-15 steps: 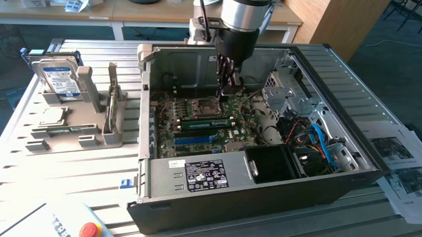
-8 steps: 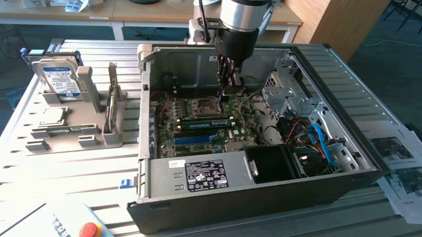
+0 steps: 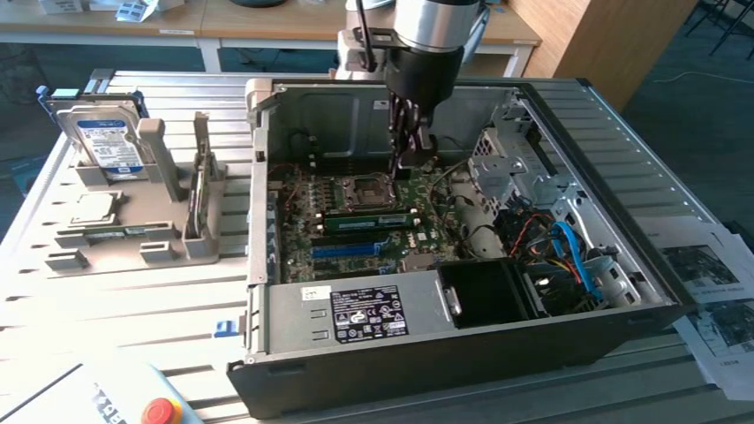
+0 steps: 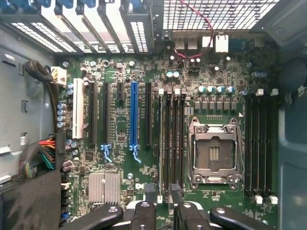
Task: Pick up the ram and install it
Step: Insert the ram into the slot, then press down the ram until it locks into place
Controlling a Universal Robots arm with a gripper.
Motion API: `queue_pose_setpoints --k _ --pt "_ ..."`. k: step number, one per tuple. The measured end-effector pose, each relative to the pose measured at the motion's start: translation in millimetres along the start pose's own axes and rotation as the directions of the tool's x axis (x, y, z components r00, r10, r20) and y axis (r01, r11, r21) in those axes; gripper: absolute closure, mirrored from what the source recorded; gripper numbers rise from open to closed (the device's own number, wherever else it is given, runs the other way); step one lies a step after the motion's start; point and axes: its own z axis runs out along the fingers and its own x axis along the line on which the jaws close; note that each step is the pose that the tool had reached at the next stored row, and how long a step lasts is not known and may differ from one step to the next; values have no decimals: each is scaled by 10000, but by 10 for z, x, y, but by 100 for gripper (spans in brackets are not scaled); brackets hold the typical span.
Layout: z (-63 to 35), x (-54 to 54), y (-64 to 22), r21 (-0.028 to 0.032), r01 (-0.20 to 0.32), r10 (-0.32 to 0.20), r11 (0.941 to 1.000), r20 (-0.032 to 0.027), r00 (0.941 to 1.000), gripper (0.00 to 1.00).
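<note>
Tool (image 4: 163, 195): spread; its two dark fingertips (image 4: 150, 194) stand apart with board showing in the gap, and nothing is pinched.
Tool position: hanging inside the open computer case (image 3: 353, 362), above the motherboard (image 4: 120, 134), over one end of the black memory slots (image 4: 177, 139).
Ram (image 3: 365, 220): a green strip standing on edge in a slot, between the processor socket (image 4: 213, 153) and the blue slot (image 4: 134, 115). It looks seated, though I cannot tell how fully.
Long axis: along its slot, parallel to the blue slot, crosswise in the exterior view.
Bearing: the ram lies below the fingertips and toward the exterior view's left of them. The finger gap lines up with the length of the slots.
Farther out: a hard drive (image 3: 109, 141) stands in a grey rack (image 3: 154, 243) on the worktop (image 3: 141, 300), well apart from the case.
</note>
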Motion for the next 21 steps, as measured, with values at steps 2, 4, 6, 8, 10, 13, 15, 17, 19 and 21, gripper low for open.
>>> queue_pose_setpoints --k 2,4,6,8,10,13,15,17,19,21 --pt "-36 2 0 1 0 0 10000 0 10000 75" --pt "-73 3 1 1 0 0 10000 0 10000 75" --pt "-110 5 2 1 0 0 10000 0 10000 75" --pt "-143 6 3 1 0 0 10000 1 10000 75" --pt "-176 7 3 2 0 0 10000 0 10000 75" --pt "-217 9 4 6 0 0 10000 0 10000 75" --pt "-224 9 4 12 0 0 10000 2 10000 75" --pt "-224 9 4 12 -1 1 10000 3 10000 75" --pt "-225 9 4 11 0 0 10000 0 10000 75" --pt "-225 9 4 11 0 0 10000 0 10000 75"
